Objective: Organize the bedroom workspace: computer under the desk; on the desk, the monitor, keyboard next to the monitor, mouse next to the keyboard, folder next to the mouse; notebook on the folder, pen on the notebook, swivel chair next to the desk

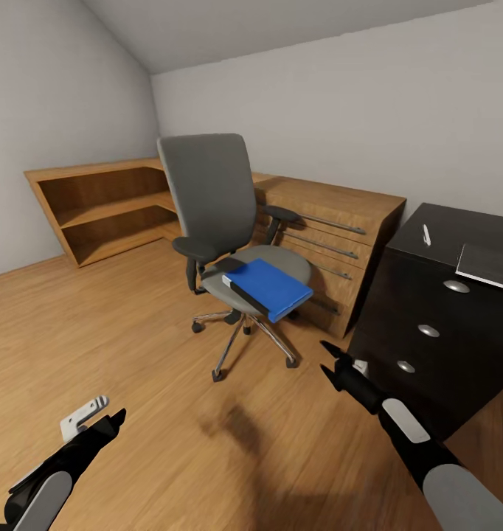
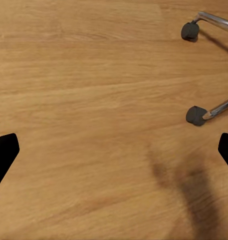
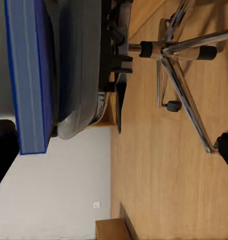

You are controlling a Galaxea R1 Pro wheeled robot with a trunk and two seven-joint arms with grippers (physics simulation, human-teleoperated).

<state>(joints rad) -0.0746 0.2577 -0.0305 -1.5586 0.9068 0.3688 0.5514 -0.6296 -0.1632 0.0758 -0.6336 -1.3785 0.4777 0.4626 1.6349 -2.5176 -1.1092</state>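
1. left gripper (image 1: 111, 422) low at the left over bare wood floor (image 1: 96, 324), fingers spread apart, nothing between them. left wrist view confirms: two black fingertips (image 2: 4, 150) at opposite edges, plank floor between, two chair castors (image 2: 196, 115) on chrome spokes beyond.
2. further back left: open wooden shelf unit (image 1: 104, 206) along the wall, light oak look, sharp-edged boards.
3. centre: swivel chair (image 1: 207, 192) well apart from the desk, grey padded back and seat, black armrests, chrome five-star base on small dark wheels.
4. folder (image 1: 270, 286) lying flat on the chair seat, bright blue, rigid-looking slab, one corner overhanging the front edge. right wrist view shows its blue edge (image 3: 28, 75) on the rounded grey cushion.
5. behind chair: light wooden drawer cabinet (image 1: 332, 221) with long metal bar handles.
6. right gripper (image 1: 327, 359) low in front of the chair base, fingers parted, empty.
7. right: desk (image 1: 428, 310), black, matte, three round silver knobs down the drawer front. pen (image 1: 426, 234), thin white stick, on top; beside it a flat grey notebook (image 1: 491, 265) cut off by the frame edge.
8. step in hand, judged: approach to pick folder off the chair. next move likely needs raising the right arm to seat height, closing on the overhanging corner, then carrying to the desk.
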